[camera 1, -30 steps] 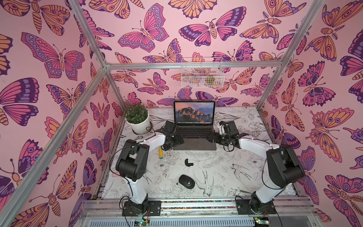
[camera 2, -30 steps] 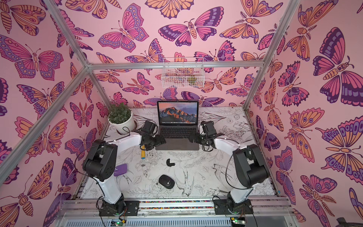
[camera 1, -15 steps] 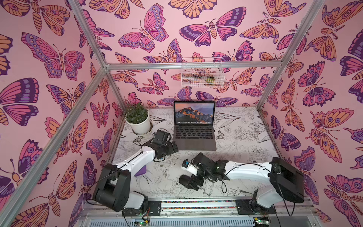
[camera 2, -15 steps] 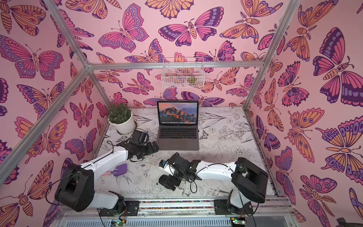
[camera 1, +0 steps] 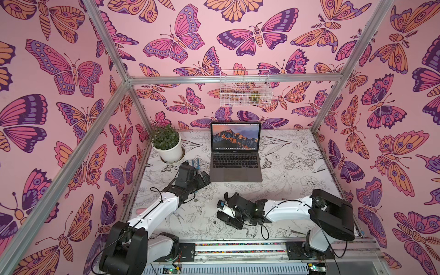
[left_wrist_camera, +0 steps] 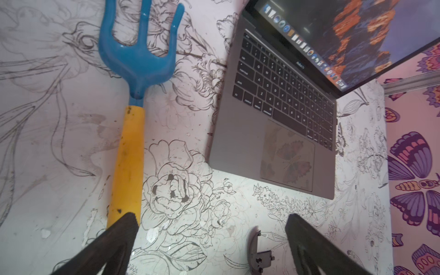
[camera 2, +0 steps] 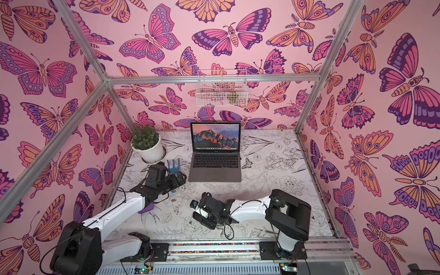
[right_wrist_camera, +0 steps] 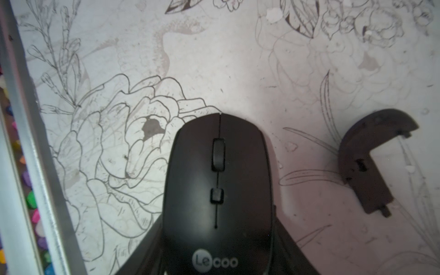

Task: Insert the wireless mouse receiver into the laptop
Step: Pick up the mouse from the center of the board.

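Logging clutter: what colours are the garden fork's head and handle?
Garden fork: blue head, yellow handle; clearest in the left wrist view.

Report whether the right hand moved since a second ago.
Yes. The right hand moved away from the laptop, toward the front rail, and now straddles the wireless mouse.

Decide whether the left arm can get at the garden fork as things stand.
Probably yes. The left end effector is open, with one finger by the end of the garden fork, at its yellow handle, and nothing lies between them. The laptop lies off to the side.
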